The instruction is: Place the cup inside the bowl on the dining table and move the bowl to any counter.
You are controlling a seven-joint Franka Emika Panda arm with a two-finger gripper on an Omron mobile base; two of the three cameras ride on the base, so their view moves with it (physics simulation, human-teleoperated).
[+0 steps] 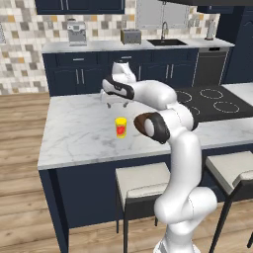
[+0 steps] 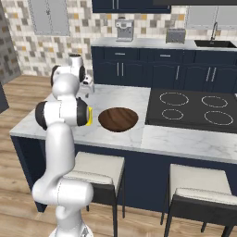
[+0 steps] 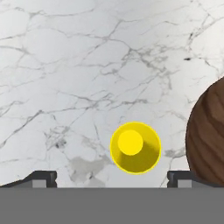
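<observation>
A: Hovering over the dining table [image 1: 74, 133] in the left base view, gripper [image 1: 114, 103] wide open, empty; cup [image 1: 120, 127] upright just before it.

B: Right base view: bowl [image 2: 118, 119] on marble. Hand view: cup [image 3: 135, 147] between spread fingertips [image 3: 43, 178]; bowl [image 3: 209, 138] beside, apart.

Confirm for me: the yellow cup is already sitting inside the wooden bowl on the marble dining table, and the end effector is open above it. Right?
Not quite. The cup is not inside the bowl; it stands upright on the bare marble of the dining table, beside the bowl and apart from it. The hand view shows this. The rest holds: the end effector is open above the cup.
</observation>
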